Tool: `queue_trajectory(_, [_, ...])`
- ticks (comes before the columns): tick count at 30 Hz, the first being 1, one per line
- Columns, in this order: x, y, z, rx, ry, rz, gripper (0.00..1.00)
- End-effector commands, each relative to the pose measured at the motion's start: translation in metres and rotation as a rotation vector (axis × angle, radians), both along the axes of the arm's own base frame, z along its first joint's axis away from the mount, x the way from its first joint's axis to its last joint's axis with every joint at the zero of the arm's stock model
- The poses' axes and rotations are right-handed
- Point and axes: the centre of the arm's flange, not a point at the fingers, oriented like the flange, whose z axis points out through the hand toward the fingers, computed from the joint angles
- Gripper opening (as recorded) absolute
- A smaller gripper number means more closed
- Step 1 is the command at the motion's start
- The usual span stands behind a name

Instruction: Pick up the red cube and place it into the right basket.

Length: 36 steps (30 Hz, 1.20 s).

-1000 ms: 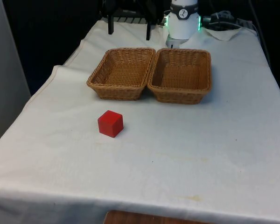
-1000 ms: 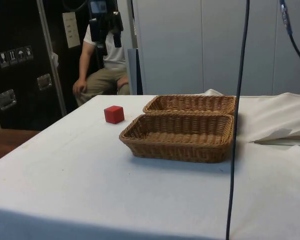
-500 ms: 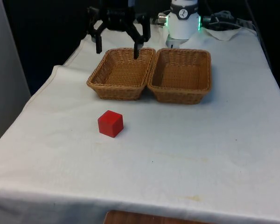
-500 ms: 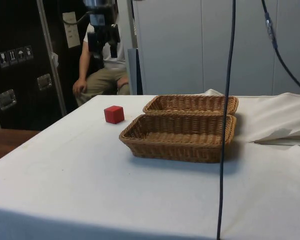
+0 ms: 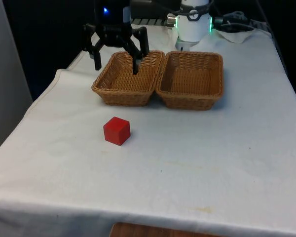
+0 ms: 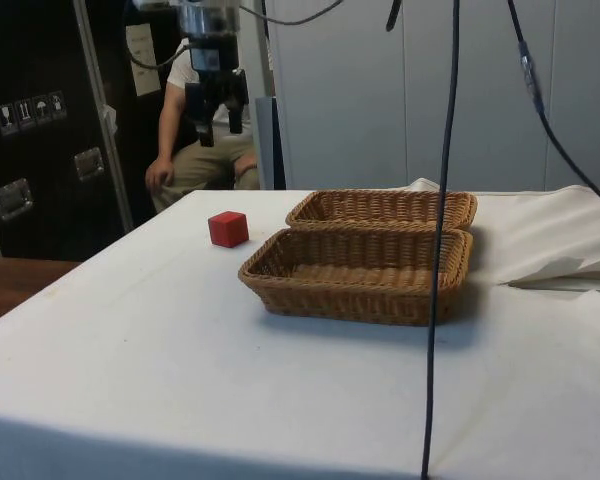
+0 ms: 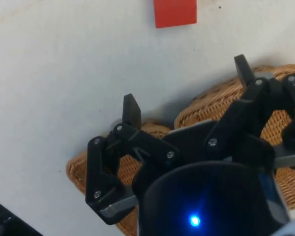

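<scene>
White cloth covers the tabletop (image 5: 227, 163); front view: cube (image 5: 117, 131) left of centre, two baskets (image 5: 128, 77) (image 5: 191, 79) above, pincer (image 5: 115, 56) spread open, empty, upper left. Descending off-centre could knock the cube aside. Side view: person (image 6: 205, 150) seated upper left, dark cabinets behind. Wrist view: cube (image 7: 175, 13) ahead.

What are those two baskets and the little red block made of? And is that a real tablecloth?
The two baskets look like woven wicker: tan strands and a braided rim show. The red cube has flat, matte, evenly coloured faces, so perhaps painted wood or plastic; I cannot tell which. The white cloth seems to be real fabric, since it creases and drapes.
</scene>
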Motion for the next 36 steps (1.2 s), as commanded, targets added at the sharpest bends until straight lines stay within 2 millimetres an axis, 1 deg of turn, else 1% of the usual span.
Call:
queue_trajectory(1, [0.000,-0.002,-0.002,0.000,0.000,-0.004,1.00])
queue_trajectory(2, [0.003,-0.007,-0.009,0.005,-0.003,-0.009,1.00])
queue_trajectory(5, [0.007,-0.014,-0.019,0.006,-0.005,-0.018,1.00])
queue_trajectory(9, [0.012,-0.018,-0.031,0.007,-0.005,-0.024,1.00])
queue_trajectory(10, [0.010,-0.017,-0.029,0.001,-0.005,-0.023,1.00])
queue_trajectory(15, [0.020,-0.020,-0.045,0.007,-0.006,-0.036,1.00])
queue_trajectory(18, [0.023,-0.019,-0.051,0.010,-0.006,-0.041,1.00])
queue_trajectory(19, [0.021,-0.020,-0.049,0.003,-0.004,-0.039,1.00])
queue_trajectory(23, [0.027,-0.018,-0.062,0.015,-0.005,-0.048,1.00])
queue_trajectory(27, [0.029,-0.016,-0.070,0.018,-0.003,-0.054,1.00])
queue_trajectory(28, [0.028,-0.017,-0.069,0.015,0.001,-0.052,1.00])
queue_trajectory(31, [0.031,-0.010,-0.080,0.020,0.002,-0.062,1.00])
queue_trajectory(35, [0.032,-0.006,-0.089,0.024,0.009,-0.072,1.00])
queue_trajectory(36, [0.032,-0.003,-0.095,0.027,0.011,-0.076,1.00])
